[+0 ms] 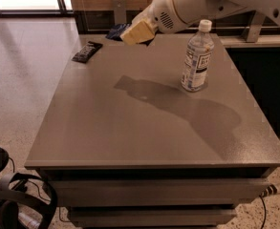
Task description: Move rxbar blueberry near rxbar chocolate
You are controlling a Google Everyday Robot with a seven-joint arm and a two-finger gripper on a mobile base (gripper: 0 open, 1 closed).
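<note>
At the far edge of the table [130,137], your gripper [130,34] hangs well above the surface. Its tan fingers look clamped on the rxbar blueberry [114,31], whose dark blue wrapper sticks out to the left of them and seems clear of the tabletop. The rxbar chocolate [87,52] lies flat near the far left corner, close to the left edge, a little to the left of the held bar and nearer the camera.

You appear to be mid-carry, with the placing not yet done. To do it well, take the bar left and slightly toward the camera at low height. Lower it until the wrapper rests flat on the surface just beside the black bar, and only then let go. Aim for the chocolate's inner side, toward the middle of the table. A bar this flat and light may slide or flip if it drops from height or gets nudged as the fingers part. Avoid touching the chocolate bar itself.

Mind the edges: the black bar sits near the left rim and the back rim is close too, so room on those sides is thin. The middle of the table lies open, and the water bottle [197,56] stands well apart to the right, out of your path
</note>
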